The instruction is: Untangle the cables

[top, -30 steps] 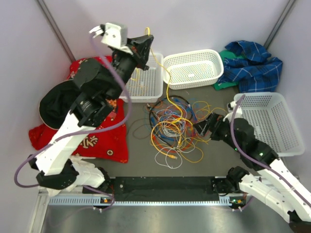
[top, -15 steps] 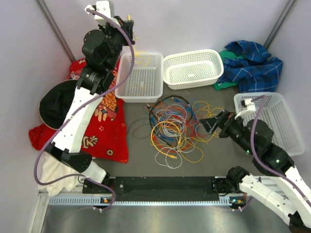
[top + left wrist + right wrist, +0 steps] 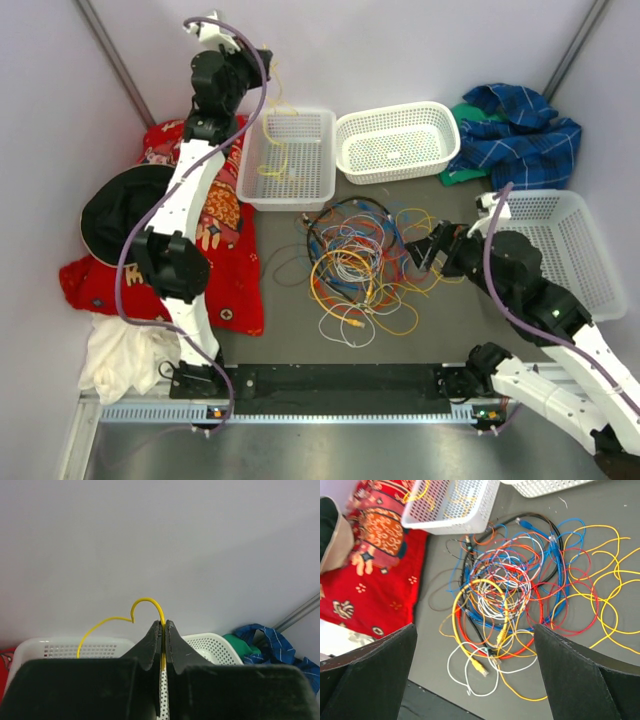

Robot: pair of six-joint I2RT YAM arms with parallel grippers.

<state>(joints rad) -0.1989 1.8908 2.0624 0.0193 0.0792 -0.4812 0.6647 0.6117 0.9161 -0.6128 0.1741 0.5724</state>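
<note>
Left pincer (image 3: 163, 626), clamped on a yellow cable (image 3: 145, 601), now holds it clear of the tangle (image 3: 355, 265), over a basket (image 3: 288, 200): one strand apparently freed. Right pincer (image 3: 420, 252) spread wide.

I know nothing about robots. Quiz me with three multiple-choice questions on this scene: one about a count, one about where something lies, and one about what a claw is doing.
1. How many white perforated plastic baskets are there? A two, B three, C five.
2. Where does the tangled heap of thin coloured wires lie? A in a basket, B on the grey table, C hanging in the air.
3. The left gripper is: A wide open, B shut but empty, C shut on a thin yellow wire.

Answers: B, three show in the top view; B, the heap rests on the table in front of the baskets; C, the left wrist view shows it pinching the wire.
</note>
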